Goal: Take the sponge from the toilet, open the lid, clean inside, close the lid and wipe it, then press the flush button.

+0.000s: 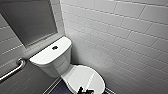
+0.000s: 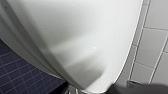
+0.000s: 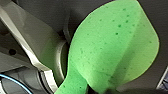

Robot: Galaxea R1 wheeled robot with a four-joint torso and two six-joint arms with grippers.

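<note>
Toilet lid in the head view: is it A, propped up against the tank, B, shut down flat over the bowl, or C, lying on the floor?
B: the lid lies flat with its smooth top facing up, in front of the tank.

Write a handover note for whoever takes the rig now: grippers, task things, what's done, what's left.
Right gripper: shut on the small bright green sponge pad, held clear of the toilet.
Left gripper: low at the front edge of the white glossy oval lid; fully open.
White ceramic toilet: lid down; small dark round flush button on the tank top, nothing touching it.
Done: sponge picked up. Whether the inside was cleaned cannot be told.
Left: at least the flush press.
</note>
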